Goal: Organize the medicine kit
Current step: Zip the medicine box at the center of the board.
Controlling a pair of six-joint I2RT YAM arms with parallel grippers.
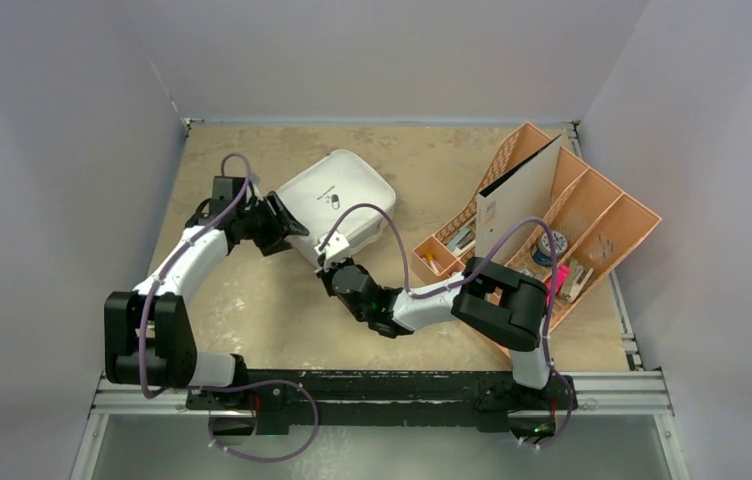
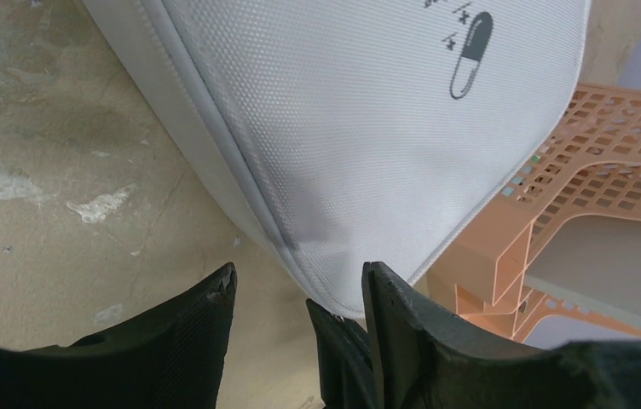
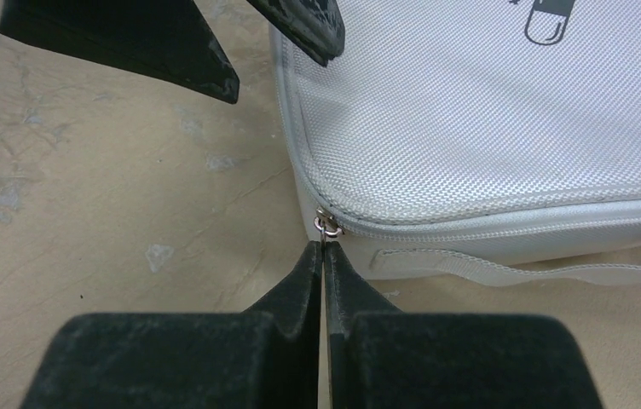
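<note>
**With the right claw pinched on the zip pull, slip is the main risk**

Since the pull is a thin metal tab caught only at the very fingertips, any tug off the line of the zip would likely strip it out of the grip.

- Medicine kit: lid up and zipped along the edge in view. It lies flat on the worktop toward the back, left of the orange tray and apart from it.
- Right claw: fully closed on the pull at the kit's near corner.
- Left claw: jaws part-wide and straddling a corner of the kit, one finger out over the worktop. It is not clamped.

Risks:
- The kit isn't pinned, so a zip pull may drag or lift the whole case instead of running the slider.
- The slider sits at a rounded corner and will probably bind there if pulled straight.
- The claws are close together at that corner, so they could collide.

Count: 1 kit, 1 zip pull seen, 1 pill logo, 1 side strap, 1 tray, 1 white card standing in the tray, 2 claws. The small tray items are too small to count.
</note>
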